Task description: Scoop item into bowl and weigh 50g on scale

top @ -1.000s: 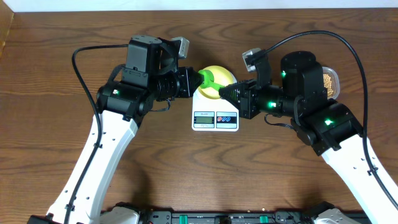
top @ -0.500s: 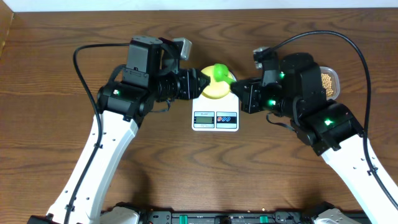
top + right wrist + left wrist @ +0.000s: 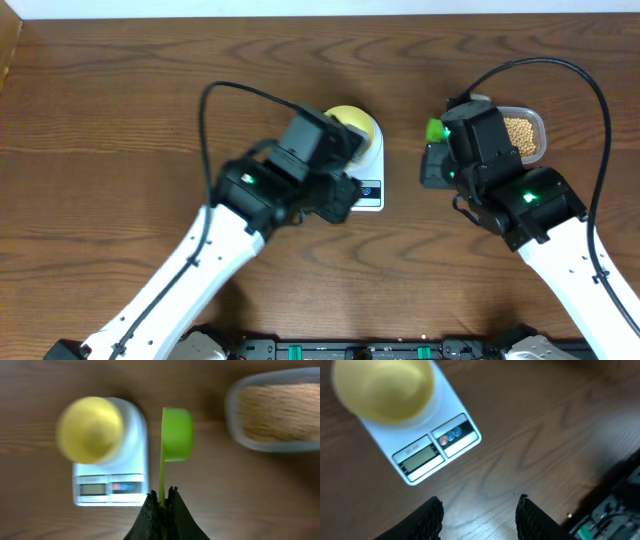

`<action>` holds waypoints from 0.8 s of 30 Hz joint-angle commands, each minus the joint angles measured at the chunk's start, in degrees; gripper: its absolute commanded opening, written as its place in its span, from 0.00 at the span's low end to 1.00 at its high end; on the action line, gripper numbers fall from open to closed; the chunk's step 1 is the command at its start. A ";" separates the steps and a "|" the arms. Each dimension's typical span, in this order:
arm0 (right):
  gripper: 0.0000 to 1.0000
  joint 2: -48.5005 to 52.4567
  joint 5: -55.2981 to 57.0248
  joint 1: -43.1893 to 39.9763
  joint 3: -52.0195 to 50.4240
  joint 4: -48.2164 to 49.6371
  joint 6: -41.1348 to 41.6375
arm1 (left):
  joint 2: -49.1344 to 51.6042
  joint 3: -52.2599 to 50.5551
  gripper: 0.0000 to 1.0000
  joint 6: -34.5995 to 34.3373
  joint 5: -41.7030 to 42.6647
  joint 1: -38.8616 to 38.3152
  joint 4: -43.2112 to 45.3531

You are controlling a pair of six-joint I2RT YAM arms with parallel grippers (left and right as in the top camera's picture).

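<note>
The left end effector (image 3: 479, 516) hung above the brown wooden worktop (image 3: 555, 420) with its two dark fingers (image 3: 431, 519) standing well apart and nothing between them. Ahead of those fingers, toward the upper left of the left wrist view, lay the white flat kitchen scale (image 3: 437, 442). It was turned at an angle, with its grey display and small buttons on the edge nearest the end effector. The small round pale yellow bowl (image 3: 382, 385) sat on the scale's far end, apart from the fingers and untouched by them. The right end effector (image 3: 162, 501) was clamped tight on the thin handle of a bright green plastic scoop (image 3: 176, 435), whose cup projected straight ahead of the fingertips. In the blurred right wrist view that cup hung over bare worktop, just beside the scale's right edge. The bowl was to its left and the clear rounded plastic tub (image 3: 232, 415) to its right. The many small round tan-yellow beans (image 3: 280, 412) lay inside that tub, apart from the scoop. From overhead the left arm covered the scale's left part.
</note>
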 commanded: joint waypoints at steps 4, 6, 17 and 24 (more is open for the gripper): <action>0.01 -3.43 7.67 -2.91 0.81 -4.59 0.96 | 0.11 -6.67 0.50 1.95 -4.33 -2.64 6.10; 0.01 -4.11 7.63 -4.63 0.83 -5.68 0.76 | 0.15 -8.17 0.50 2.21 -4.37 -2.64 8.04; 0.01 -4.42 7.58 -6.62 0.79 -10.03 0.85 | 0.15 -9.03 0.90 2.56 -4.39 -2.64 7.52; 0.01 -4.42 7.63 -6.62 0.79 -10.01 1.51 | 0.96 -9.55 0.93 2.62 -4.39 -2.64 7.19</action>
